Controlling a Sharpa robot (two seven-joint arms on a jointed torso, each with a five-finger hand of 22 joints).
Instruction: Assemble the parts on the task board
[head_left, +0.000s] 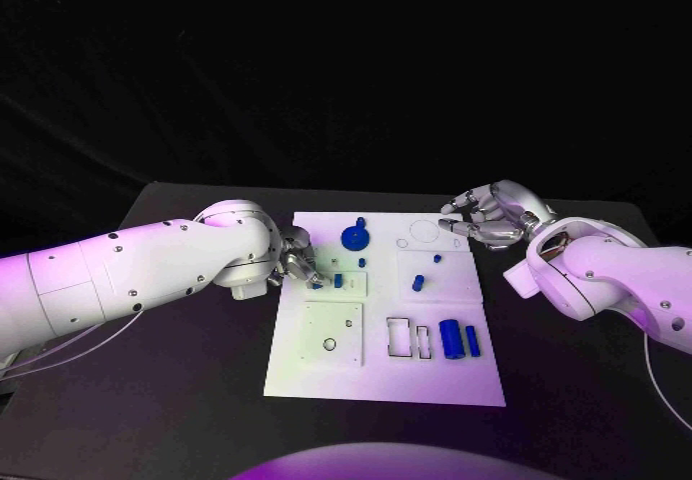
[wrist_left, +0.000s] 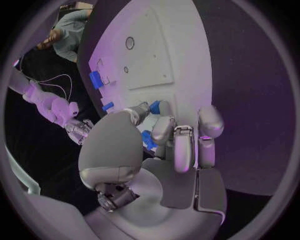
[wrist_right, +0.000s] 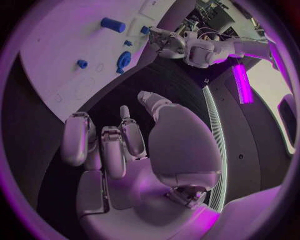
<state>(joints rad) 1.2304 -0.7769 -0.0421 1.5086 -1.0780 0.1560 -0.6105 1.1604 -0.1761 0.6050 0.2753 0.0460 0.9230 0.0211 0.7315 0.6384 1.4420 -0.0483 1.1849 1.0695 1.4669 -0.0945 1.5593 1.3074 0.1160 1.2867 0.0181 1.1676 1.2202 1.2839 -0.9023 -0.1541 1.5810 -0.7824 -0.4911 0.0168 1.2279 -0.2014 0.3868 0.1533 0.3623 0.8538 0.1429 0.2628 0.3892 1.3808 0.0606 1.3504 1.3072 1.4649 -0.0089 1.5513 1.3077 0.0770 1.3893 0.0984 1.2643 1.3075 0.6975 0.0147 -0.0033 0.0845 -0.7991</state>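
Small, light, rigid blue plastic part (wrist_left: 152, 139) pinched in left hand (head_left: 294, 264) at white task board (head_left: 378, 390) left edge, likely slippery, best held by sides; right hand (head_left: 490, 215) curled, empty.

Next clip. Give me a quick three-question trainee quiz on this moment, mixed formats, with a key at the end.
1. True or false: the right robot hand is holding a blue part.
2. Which robot hand is at the blue parts on the task board? A) the left robot hand B) the right robot hand C) both
3. Fill in: the two blue cylinders lie side by side on the task board, on the side nearer the robot's ____ arm.

Key:
1. False. It hangs by the board's far corner with its fingers curled and nothing in them.
2. A. Its fingers are at a small blue part near the board's left edge.
3. Right.
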